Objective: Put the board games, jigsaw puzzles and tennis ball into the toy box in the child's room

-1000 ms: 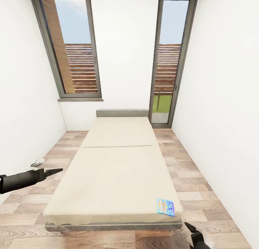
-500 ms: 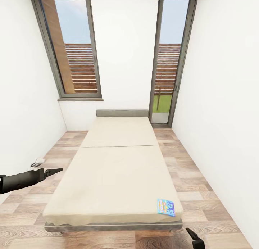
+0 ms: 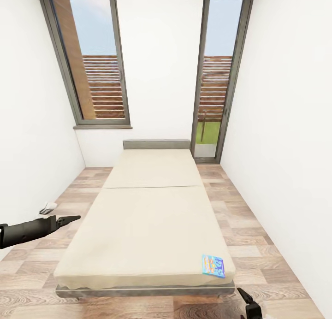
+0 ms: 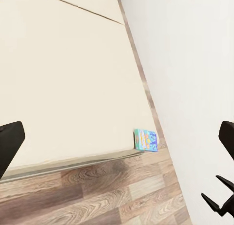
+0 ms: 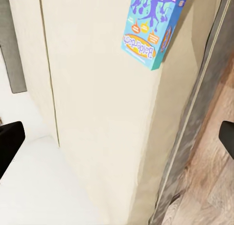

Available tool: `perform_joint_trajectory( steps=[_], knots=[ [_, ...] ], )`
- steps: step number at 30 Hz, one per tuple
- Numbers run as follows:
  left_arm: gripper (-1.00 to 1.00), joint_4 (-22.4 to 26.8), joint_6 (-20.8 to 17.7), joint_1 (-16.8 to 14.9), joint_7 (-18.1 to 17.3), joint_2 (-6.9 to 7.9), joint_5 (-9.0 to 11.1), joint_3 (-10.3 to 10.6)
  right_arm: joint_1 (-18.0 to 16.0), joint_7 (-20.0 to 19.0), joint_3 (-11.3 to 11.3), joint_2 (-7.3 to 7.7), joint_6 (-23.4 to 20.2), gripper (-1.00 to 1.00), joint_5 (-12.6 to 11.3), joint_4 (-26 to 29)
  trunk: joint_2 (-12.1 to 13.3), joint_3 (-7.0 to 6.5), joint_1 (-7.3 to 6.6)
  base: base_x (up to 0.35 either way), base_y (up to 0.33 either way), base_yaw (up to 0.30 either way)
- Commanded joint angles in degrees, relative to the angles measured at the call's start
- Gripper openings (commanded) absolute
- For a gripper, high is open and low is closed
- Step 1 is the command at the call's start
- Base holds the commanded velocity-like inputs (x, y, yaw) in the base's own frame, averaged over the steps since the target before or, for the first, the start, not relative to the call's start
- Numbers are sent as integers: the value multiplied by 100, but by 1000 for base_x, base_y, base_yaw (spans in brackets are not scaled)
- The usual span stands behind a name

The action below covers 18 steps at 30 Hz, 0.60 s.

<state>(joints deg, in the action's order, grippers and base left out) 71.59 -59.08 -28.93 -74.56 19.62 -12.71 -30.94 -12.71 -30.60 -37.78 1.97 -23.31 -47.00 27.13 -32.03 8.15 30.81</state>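
White walls, two tall windows (image 3: 90,61) and a plank floor (image 3: 258,245) frame the child's room, with the bed (image 3: 152,217) lying lengthwise ahead of the robot.

One board game (image 3: 213,266), the light blue box with yellow lettering, lies flat on the bed's near corner on the robot's right, just inside the mattress edge. In the right wrist view the game (image 5: 152,29) sits close to the mattress edge and fully clear, nothing on or against it; the left wrist view has it (image 4: 146,140) at the same corner, above the grey base. That corner spot probably favours a reach from the right side of the bed's foot.

Just below that corner, over the floor at the bed's foot, is the right gripper (image 3: 246,300). Its fingertips show far apart at the two edges of the right wrist view, so the jaws are spread wide and empty, which suits a coming grasp on the flat box. It is near the game but not touching it.

Off the bed's left side, well apart from the game, the left gripper (image 3: 69,219) is held out over the floor, seemingly parked clear. Its dark fingertips sit at opposite edges of the left wrist view, so its jaws also stand wide, holding nothing.
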Motion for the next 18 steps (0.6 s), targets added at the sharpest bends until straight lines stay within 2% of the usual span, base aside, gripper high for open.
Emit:
perform_joint_trajectory(
  steps=[1,5,8,9,10,11,13,18],
  knots=[
    [100,4,-55,-8,-61,-2,-58,-9,-13,-14,-27,1,-54,100,-39,1,-52,29,25,0,0,0],
    [100,4,-65,-7,-83,-2,-57,-9,-44,-29,-59,1,-68,100,-190,-14,-212,101,113,0,0,0],
    [100,4,-76,-12,-89,-7,-62,-6,-51,-35,-129,-27,-65,100,-562,-30,-332,155,179,0,0,0],
    [100,4,-79,-13,-91,-8,-66,-4,-53,-38,-151,-39,-62,100,-820,-36,-372,173,200,0,0,0],
    [100,4,-81,-14,-92,-9,-67,-3,-54,-41,-158,-45,-59,100,-952,-39,-412,191,222,0,0,0],
    [100,4,-83,-15,-93,-9,-68,-2,-55,-46,-168,-59,-56,100,-1192,-43,-453,209,244,0,0,0],
    [100,4,-88,-15,-93,-12,-63,-1,-55,-53,-176,-102,-54,100,-1461,-47,-533,245,288,0,0,0],
    [100,13,-92,-18,-162,-80,-71,66,-55,-53,-177,-222,-11,100,-1717,-50,-733,334,398,0,0,0]
  ],
)
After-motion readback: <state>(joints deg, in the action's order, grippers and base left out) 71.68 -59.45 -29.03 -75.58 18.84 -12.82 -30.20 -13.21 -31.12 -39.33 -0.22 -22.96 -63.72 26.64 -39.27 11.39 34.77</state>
